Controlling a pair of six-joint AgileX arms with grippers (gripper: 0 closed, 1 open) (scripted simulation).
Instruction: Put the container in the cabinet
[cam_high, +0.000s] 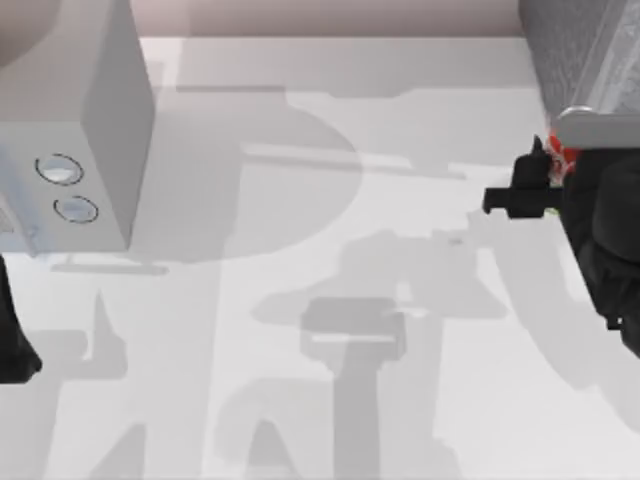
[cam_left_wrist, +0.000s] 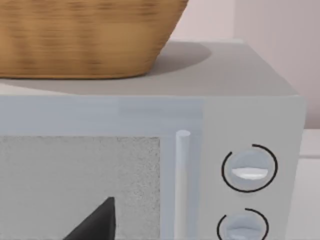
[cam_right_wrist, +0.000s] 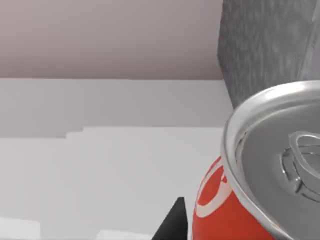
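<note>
A small can, the container (cam_right_wrist: 235, 210), is clasped by the right gripper (cam_high: 548, 172) beside the grey speckled cabinet (cam_high: 580, 50) at the table's right edge. It is judged light, rigid, smooth-walled and slippery, best held mid-body. The left gripper's jaw state cannot be told.

Both arms are matte black, the right claw (cam_high: 540, 180) with angular, blocky black fingers.

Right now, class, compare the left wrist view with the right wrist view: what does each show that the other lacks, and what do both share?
Left wrist alone: a woven basket standing on a smooth light-grey box with two round dials and a handle bar. Right wrist alone: the container, red label and metallic top, beside the cabinet. Both share a pale back wall and a dark fingertip.
</note>
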